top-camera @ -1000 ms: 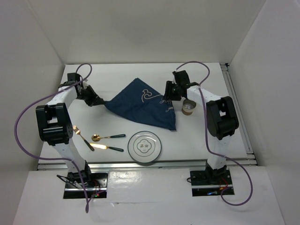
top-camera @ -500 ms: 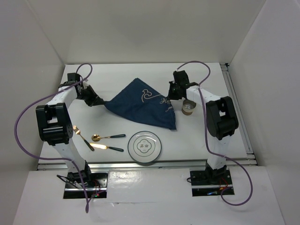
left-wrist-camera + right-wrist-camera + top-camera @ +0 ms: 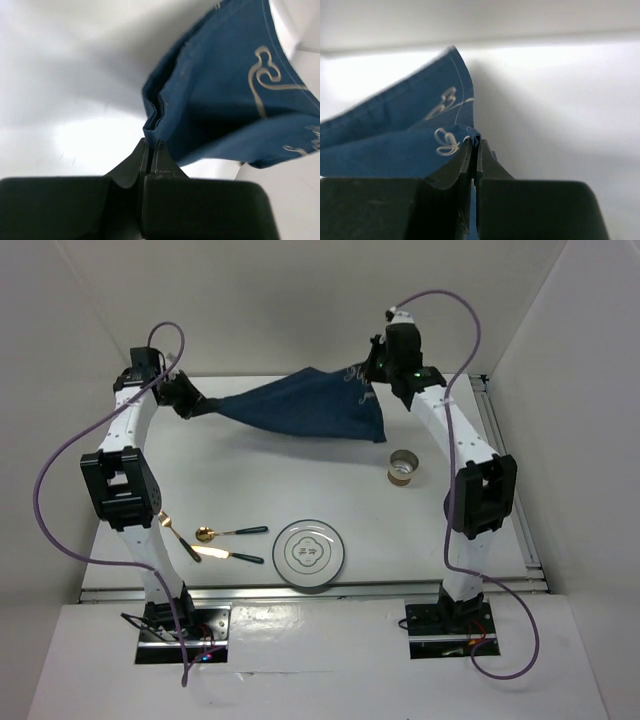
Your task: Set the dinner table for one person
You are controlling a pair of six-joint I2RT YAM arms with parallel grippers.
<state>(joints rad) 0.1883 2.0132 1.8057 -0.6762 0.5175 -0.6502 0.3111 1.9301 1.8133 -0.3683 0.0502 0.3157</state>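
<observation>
The cloth (image 3: 225, 100) corner is hidden inside the left claw (image 3: 150, 144); the plate (image 3: 311, 554) markings are too small to be read.

Top camera: high on my near side, looking down over the whole dinner table (image 3: 300, 485). Wrist cameras: each tight behind its own gripper, left gripper (image 3: 150, 146) and right gripper (image 3: 475, 142), facing out along the fingers. All three views share the navy cloth (image 3: 300, 410).
</observation>
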